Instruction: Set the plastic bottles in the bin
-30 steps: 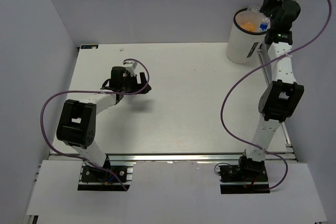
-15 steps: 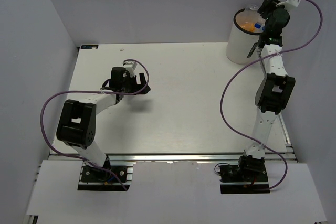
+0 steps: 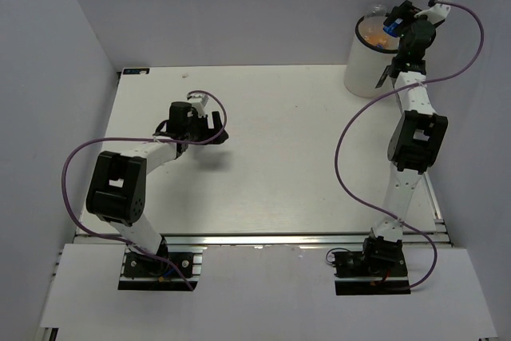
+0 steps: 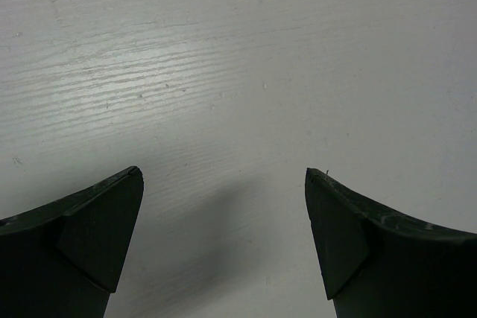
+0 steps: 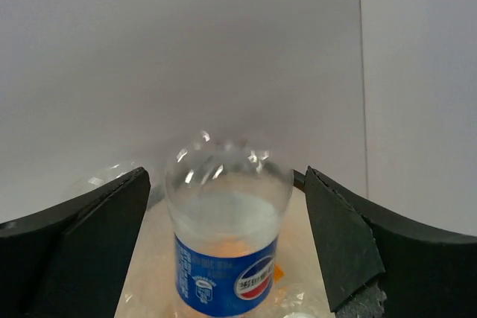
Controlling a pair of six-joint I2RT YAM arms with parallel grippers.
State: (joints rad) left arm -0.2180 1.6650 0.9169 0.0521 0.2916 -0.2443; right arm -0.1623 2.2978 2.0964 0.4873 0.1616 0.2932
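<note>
1. Plastic bottle with blue label point(image 5: 223, 273) between the fingers point(image 5: 89, 251) of the right gripper point(image 5: 225, 180); clear base toward the wrist camera, narrow gap on each side, no contact seen with either finger.
2. Right gripper state: spread wide, nothing clamped.
3. Position of right gripper: directly above the mouth of the bin point(image 3: 363, 69), at the far right corner of the table point(image 3: 303, 157).
4. Inside the bin: short orange bottle point(image 3: 373, 37), to the left of the plastic bottle with blue label in the top view; orange also visible through the clear base in the right wrist view.
5. Bin: upright, white wall, thin black rim, just beside the right edge of the table.
6. Right arm point(image 3: 415, 141): stretched from its base at the near right edge toward the far right corner; purple cable point(image 3: 343, 149) looped to its left.
7. Left gripper point(image 3: 217, 132) state: spread wide, holding nothing.
8. Position of left gripper: low over the table, left of centre, well apart from the bin.
9. Left wrist view: two dark fingers point(image 4: 97, 236) at the lower corners, only white table surface and a soft shadow between them.
</note>
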